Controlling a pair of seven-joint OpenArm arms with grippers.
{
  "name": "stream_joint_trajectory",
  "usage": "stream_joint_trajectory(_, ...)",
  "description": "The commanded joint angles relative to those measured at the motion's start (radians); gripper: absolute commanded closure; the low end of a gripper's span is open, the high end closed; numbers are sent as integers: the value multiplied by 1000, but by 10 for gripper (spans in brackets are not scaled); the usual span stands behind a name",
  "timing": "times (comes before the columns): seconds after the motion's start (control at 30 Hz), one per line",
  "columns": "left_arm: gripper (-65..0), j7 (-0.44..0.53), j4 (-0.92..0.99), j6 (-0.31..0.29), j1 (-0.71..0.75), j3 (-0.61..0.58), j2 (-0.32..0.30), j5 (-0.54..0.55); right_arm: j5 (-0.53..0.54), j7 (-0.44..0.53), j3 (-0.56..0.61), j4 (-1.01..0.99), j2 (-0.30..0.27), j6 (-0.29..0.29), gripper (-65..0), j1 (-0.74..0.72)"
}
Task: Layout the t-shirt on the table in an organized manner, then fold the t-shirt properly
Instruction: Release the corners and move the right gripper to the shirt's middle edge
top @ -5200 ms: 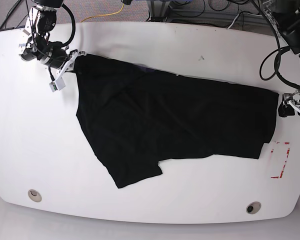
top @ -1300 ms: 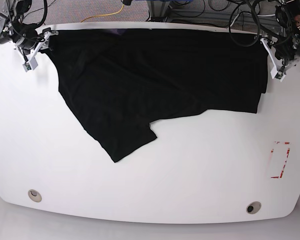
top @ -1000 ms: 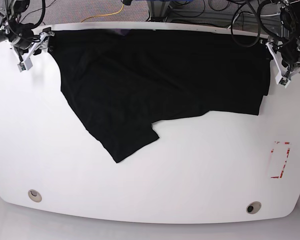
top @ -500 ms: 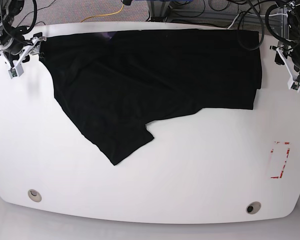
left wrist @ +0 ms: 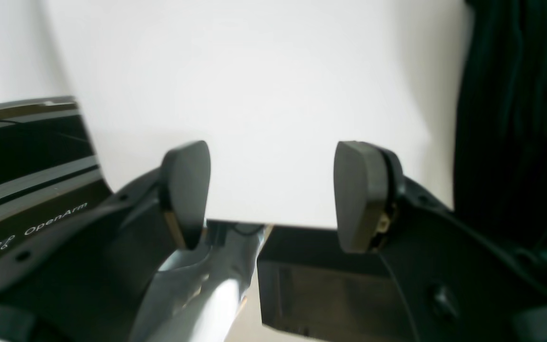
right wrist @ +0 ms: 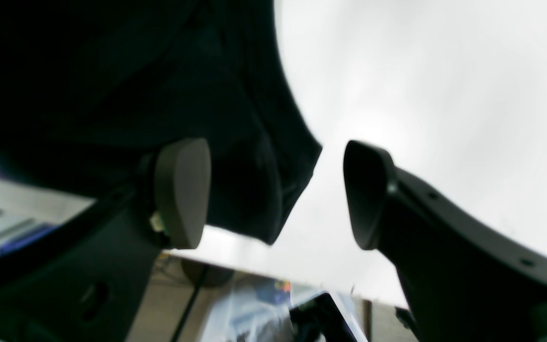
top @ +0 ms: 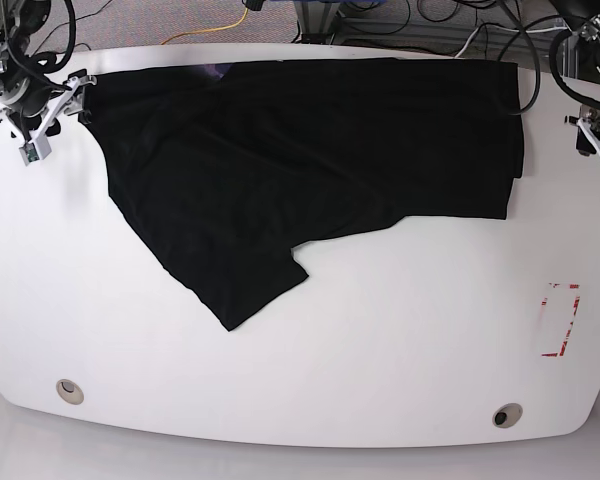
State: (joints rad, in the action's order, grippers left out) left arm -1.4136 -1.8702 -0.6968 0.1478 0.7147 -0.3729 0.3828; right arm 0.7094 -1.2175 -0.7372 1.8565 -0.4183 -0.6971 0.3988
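Note:
The black t-shirt (top: pixel 300 150) lies spread along the far edge of the white table (top: pixel 380 340), with one sleeve or corner reaching toward the middle. My right gripper (top: pixel 72 92) stands open at the shirt's left corner. In the right wrist view that gripper (right wrist: pixel 273 190) has the shirt (right wrist: pixel 112 71) on its left, and a cloth corner shows beside the left finger, ungripped. My left gripper (top: pixel 583 130) hangs open off the shirt's right end. Its wrist view shows the gripper (left wrist: pixel 273 190) over bare table (left wrist: pixel 254 71), the shirt (left wrist: pixel 515 118) to its right.
Red tape marks (top: pixel 560 320) sit on the table at the right. Two round grommet holes (top: pixel 70 390) (top: pixel 507 415) lie near the front edge. Cables and a frame crowd the floor behind the table's far edge.
Both grippers have let go of the shirt's corners. The left gripper has drawn away to the right of the shirt. The shirt has settled flat along the far edge.

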Motion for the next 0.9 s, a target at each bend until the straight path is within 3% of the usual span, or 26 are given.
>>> stream_joint_trajectory(0.0, -383, 17, -15, -1, -58, 3, -19, 9, 11, 23, 34, 12, 3, -1, -423, -80)
stream_joint_trajectory(0.27, -383, 17, -13, -1, -179, -73, 2, 5, 9, 23, 195, -71, 17, -1, -420, -301)
stream_joint_trajectory(0.53, -383, 17, -12, -1, -245, -80, 50, 2, -9, 55, 314, -349, 40, -1, -417, -553)
stream_joint_trajectory(0.87, -382, 17, -12, -1, -248, -76, 84, 3, -162, 227, 456, -640, 51, -1, -417, -771)
